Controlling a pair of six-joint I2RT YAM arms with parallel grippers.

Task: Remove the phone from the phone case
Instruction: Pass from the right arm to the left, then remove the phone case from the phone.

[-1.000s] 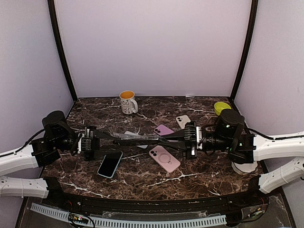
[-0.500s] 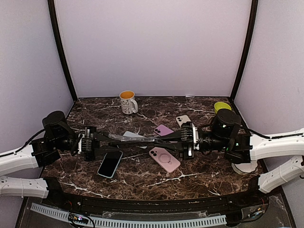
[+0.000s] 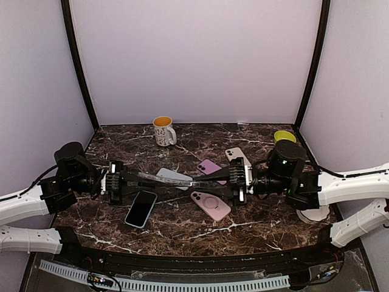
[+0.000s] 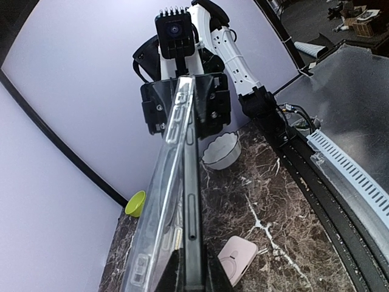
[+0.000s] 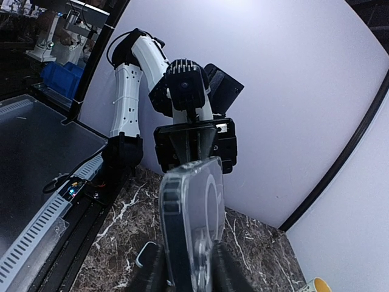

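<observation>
Phone [image 4: 191,201] hangs mid-air over the tabletop [image 3: 182,228] centre. Left pincer [image 3: 129,178] is clamped on it, right pincer [image 3: 228,178] is letting go of the clear case [image 4: 159,201] end.

My worry: the case pops free suddenly and the phone slips and drops.

Count:
- one mug [image 3: 163,130] at 11 o'clock
- green bowl [image 3: 284,136] at 2
- white bowl [image 3: 313,215] at 4
- five loose handsets [image 3: 210,203]

- I see soft, even light; shadows are faint.
- The back wall [image 3: 194,61] looks bright.
- My wrist pictures bend at the edges; the clear case [image 4: 159,207] blurs up close.
</observation>
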